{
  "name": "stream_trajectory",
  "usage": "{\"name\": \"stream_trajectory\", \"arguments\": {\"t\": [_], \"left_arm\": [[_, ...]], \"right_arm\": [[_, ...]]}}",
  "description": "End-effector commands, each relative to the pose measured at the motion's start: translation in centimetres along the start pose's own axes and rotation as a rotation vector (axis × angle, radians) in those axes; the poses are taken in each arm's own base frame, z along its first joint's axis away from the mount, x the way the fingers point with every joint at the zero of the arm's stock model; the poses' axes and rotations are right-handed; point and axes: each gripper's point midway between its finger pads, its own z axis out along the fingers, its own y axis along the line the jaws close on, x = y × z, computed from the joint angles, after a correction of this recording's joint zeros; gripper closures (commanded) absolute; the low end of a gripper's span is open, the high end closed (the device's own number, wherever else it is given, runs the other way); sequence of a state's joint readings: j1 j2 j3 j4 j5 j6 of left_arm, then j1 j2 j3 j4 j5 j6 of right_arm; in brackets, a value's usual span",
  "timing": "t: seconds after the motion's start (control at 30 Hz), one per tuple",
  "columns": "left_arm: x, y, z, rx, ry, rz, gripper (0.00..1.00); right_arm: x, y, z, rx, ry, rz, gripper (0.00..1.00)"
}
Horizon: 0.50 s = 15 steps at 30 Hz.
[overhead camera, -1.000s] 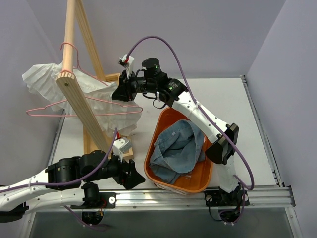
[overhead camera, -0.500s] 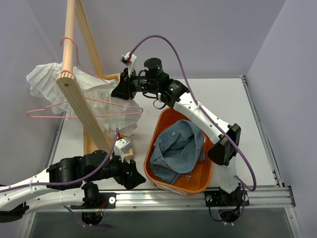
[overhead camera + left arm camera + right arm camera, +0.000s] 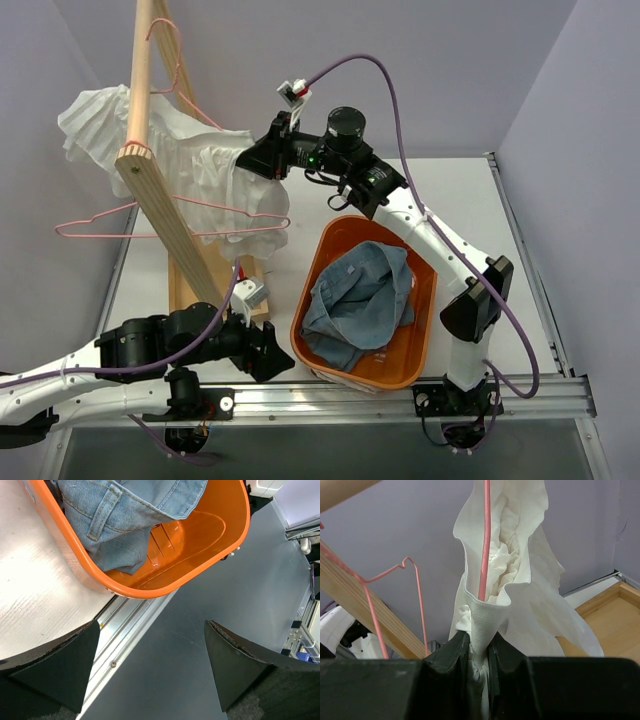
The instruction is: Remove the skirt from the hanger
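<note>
The white skirt [image 3: 200, 160] hangs bunched on a pink wire hanger [image 3: 172, 62] whose hook is lifted off the wooden rail [image 3: 140, 70]. My right gripper [image 3: 256, 160] is shut on the skirt's waistband at its right end. In the right wrist view the waistband fold of the skirt [image 3: 520, 590] is pinched in the right gripper [image 3: 479, 642], and the hanger wire [image 3: 484, 540] runs down inside the fold. My left gripper [image 3: 280, 352] stays low by the front rail, open and empty. The left wrist view shows the left gripper [image 3: 151, 630] wide apart over the floor.
A second, bare pink hanger [image 3: 100, 215] hangs lower on the slanted wooden rack [image 3: 165, 215]. An orange basket [image 3: 425, 330] holding blue denim [image 3: 360, 300] stands right of the left gripper; its rim [image 3: 150, 592] is just ahead of the open fingers.
The right gripper has risen and moved right with the skirt's waistband. The skirt and its hanger have lifted off the rail. The left arm has not moved.
</note>
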State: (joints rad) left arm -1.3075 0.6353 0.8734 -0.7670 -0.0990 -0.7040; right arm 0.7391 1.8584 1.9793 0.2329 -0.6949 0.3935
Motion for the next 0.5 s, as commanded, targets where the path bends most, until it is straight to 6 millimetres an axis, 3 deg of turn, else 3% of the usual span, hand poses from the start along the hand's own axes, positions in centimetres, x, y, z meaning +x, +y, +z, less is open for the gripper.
{"name": "stream_trajectory", "arguments": {"t": [0.0,0.2,0.33,0.47], "left_arm": [[-0.3,-0.5,-0.3,0.023,-0.015,-0.015,0.06],[-1.1,-1.1,-0.8,0.041,-0.033,-0.01,0.06],[-1.7,-2.1,-0.8,0.069,-0.034,-0.004,0.06],[-2.4,-3.4,-0.6,0.107,-0.03,0.005,0.06]], "right_arm": [[-7.5,4.8,-2.3,-0.127,-0.216,-0.101,1.0],[-7.4,3.3,-3.7,-0.065,-0.215,-0.082,1.0],[-7.9,2.4,-6.2,-0.002,-0.246,-0.069,1.0],[-6.7,0.3,-8.6,0.076,-0.232,-0.032,1.0]]}}
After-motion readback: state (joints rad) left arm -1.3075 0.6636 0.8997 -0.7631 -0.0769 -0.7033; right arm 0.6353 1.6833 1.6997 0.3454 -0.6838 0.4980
